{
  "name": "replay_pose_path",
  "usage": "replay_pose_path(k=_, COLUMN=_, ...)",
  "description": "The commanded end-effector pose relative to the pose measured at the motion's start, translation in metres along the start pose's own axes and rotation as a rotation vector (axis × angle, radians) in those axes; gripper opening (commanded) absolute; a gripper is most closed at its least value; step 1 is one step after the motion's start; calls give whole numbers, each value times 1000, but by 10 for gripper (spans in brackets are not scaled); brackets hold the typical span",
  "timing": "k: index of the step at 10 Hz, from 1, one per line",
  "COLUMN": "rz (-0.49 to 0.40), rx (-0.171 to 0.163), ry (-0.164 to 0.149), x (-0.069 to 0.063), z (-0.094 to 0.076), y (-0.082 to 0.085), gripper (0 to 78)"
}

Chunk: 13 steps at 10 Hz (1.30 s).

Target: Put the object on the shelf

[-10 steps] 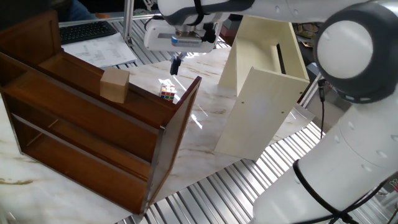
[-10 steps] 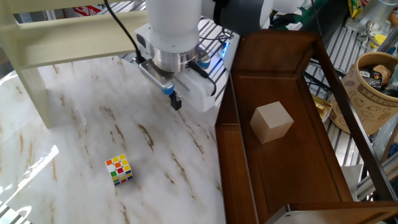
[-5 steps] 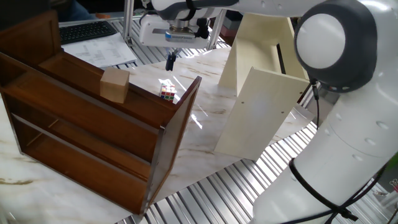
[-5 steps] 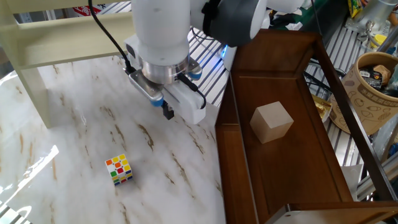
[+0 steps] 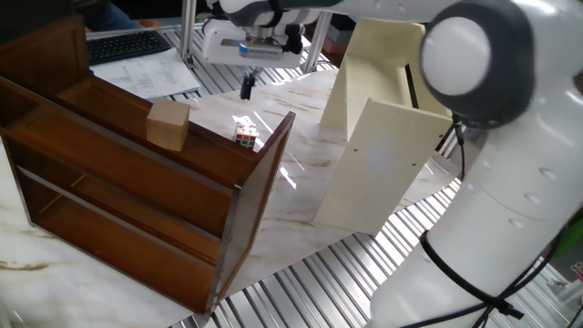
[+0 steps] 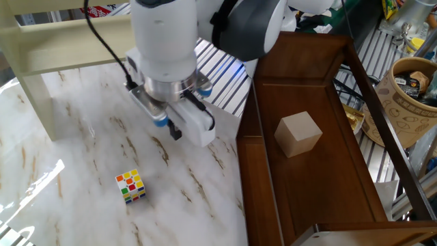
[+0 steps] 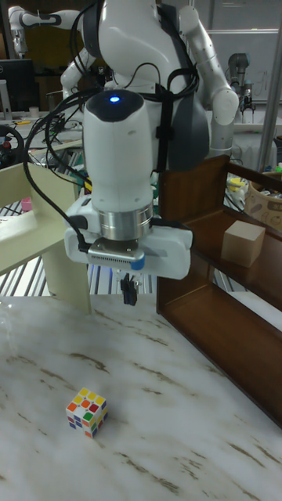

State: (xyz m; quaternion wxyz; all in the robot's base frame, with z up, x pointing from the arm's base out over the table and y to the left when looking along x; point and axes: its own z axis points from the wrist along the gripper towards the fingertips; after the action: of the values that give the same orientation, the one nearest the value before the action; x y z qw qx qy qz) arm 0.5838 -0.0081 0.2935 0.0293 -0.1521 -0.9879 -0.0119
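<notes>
From where I stand the cream shelf [image 6: 41,65] is off to the left, its flat boards bare. Just right of it, on the marble tabletop [image 6: 82,157], lies the little sticker cube [image 6: 130,186] — alone, nothing touching it. The gripper [image 6: 175,131] has drifted left and lower over the last second and now hangs above and a bit to the right of the cube, near it but not yet over it. Its fingers [image 7: 129,292] look pressed together and carry nothing. I'd judge this is the approach to the pick: the jaws will need to part and the arm must slide further toward the cube before coming down.

Further right stands the dark brown shelf unit [image 6: 307,123], with a plain tan block [image 6: 298,134] resting on one of its boards — not what's wanted.

The tabletop is glossy white stone with brown veining, catching glare at its left edge; ribbed metal slats [image 5: 364,264] run beyond it. Behind are a keyboard [image 5: 127,44] and papers, and at far right a patterned tub [image 6: 413,92] of odds and ends.
</notes>
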Motion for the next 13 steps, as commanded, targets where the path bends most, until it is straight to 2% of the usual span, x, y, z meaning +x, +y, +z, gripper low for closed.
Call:
replay_pose_path(k=1, rz=21, rx=-7, ry=-4, x=-2, z=-1, y=-1, gripper=0)
replay_pose_path(k=4, rz=120, rx=10, ry=35, x=-2, z=-1, y=-1, gripper=0)
replay_pose_path(k=5, rz=121, rx=12, ry=36, x=-2, z=-1, y=-1, gripper=0)
replay_pose_path(k=7, rz=121, rx=37, ry=19, x=-2, z=-1, y=-1, gripper=0)
replay_pose_path(k=8, rz=121, rx=37, ry=19, x=-2, z=-1, y=-1, gripper=0)
replay_pose_path(k=10, rz=133, rx=35, ry=-2, x=-2, z=-1, y=-1, gripper=0)
replay_pose_path(k=12, rz=156, rx=42, ry=3, x=-2, z=-1, y=-1, gripper=0)
replay_pose_path(k=13, rz=150, rx=33, ry=-1, x=-2, z=-1, y=-1, gripper=0)
